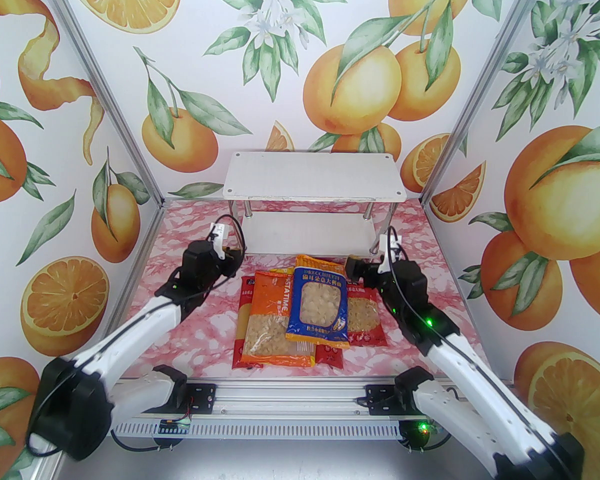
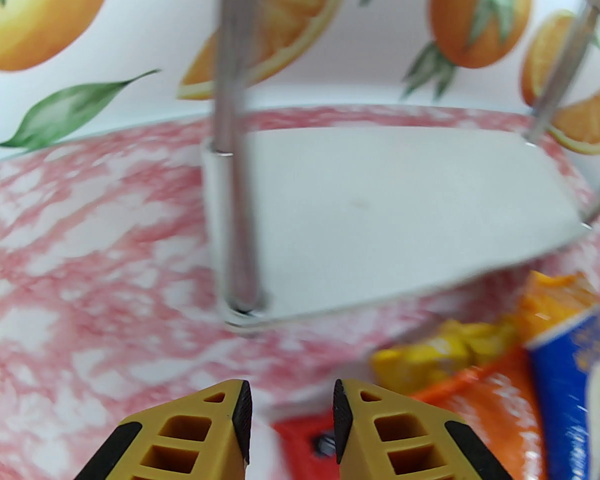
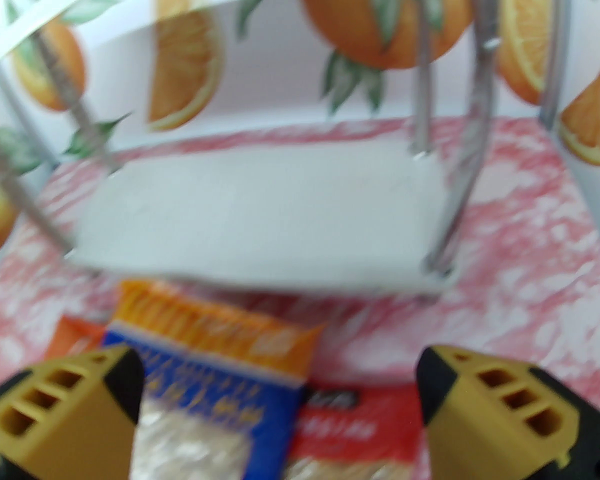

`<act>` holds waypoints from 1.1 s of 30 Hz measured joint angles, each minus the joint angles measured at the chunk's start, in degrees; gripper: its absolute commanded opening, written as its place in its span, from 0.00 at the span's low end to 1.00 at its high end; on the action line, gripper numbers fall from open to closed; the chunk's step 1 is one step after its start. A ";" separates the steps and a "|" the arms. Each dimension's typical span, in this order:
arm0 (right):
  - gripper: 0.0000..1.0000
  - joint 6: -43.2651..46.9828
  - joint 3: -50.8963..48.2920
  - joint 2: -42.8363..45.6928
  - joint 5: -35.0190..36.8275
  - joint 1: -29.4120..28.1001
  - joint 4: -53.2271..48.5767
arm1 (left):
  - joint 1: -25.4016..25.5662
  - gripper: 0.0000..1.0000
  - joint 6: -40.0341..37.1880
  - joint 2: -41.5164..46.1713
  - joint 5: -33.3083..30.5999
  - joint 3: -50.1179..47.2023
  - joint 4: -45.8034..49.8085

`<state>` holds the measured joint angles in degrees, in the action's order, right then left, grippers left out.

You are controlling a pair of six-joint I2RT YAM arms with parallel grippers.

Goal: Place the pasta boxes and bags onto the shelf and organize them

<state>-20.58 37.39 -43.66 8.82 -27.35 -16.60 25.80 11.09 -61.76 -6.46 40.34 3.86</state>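
Pasta packs heaped on the pink marbled table (image 1: 190, 328), in front of the shelf (image 1: 314, 175). The blue bag (image 1: 318, 308) lies on top, overlapping the orange bag (image 1: 267, 318) on its left and the red bag (image 1: 367, 318) on its right. Both lower bags are partly covered.

The narrow spaghetti packs are buried under the bags. Only their ends and edges show: a red strip (image 1: 241, 318) beside the orange bag and a yellow end (image 2: 430, 353) in the left wrist view. They cannot be counted.

The shelf's lower board (image 2: 380, 208) is partly screened by the top board from above. Both wrist views are blurred, and the print on the bags is unreadable there.

The left claw (image 2: 292, 398) stands at a narrow gap with nothing between its fingers, over the table near the shelf's near left leg (image 2: 240, 193). The right claw (image 3: 280, 373) is spread wide and grips nothing. The blue bag's top edge appears between its fingers; whether they touch cannot be told.
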 measured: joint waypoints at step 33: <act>1.00 -27.19 13.20 -34.56 4.26 -19.19 -16.72 | 6.47 0.60 9.75 2.73 -5.01 -1.62 11.65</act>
<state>-47.77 50.59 -78.22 13.08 -46.54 -33.32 32.27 20.84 -59.02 -11.46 38.72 15.51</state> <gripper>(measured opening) 0.997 0.595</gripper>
